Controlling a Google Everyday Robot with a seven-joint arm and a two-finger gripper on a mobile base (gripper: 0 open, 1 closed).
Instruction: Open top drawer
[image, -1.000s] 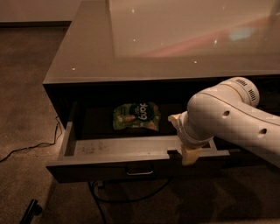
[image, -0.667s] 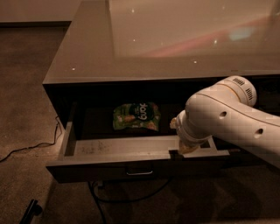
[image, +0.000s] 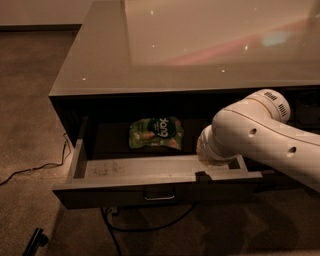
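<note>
Surface (image: 200, 45): glossy grey cabinet top, taking up the upper half of the view. Its far and right edges are cut off.
Floor (image: 30, 100): dull carpet to the left of the cabinet and in front of it.
Arm (image: 260, 135): white, brought in from the right and angled down, so that its rounded end is lowered over the right part of the drawer opening. Its base is out of view.
Top drawer (image: 125, 172): just under the surface, drawn well out, with its front standing clear of the cabinet. The light inner walls and floor are exposed. Judged open, or nearly so. The right end is covered by the arm, and any drawers below cannot be made out.
Pouch (image: 156, 133): green, lying flat at the back of the drawer and left of the arm, apart from it. The print reads "dang".
Cable (image: 30, 170): dark, trailed across the floor on the left. A loop is seen under the drawer front, and both ends are hidden.
Handle (image: 159, 196): small metal bar centred on the drawer front. It is untouched.
Gripper (image: 204, 174): pale fingers are seen just behind the top rim of the drawer front, at the arm's end and right of the handle. It is not drawing the front outward. It is nearly closed.
</note>
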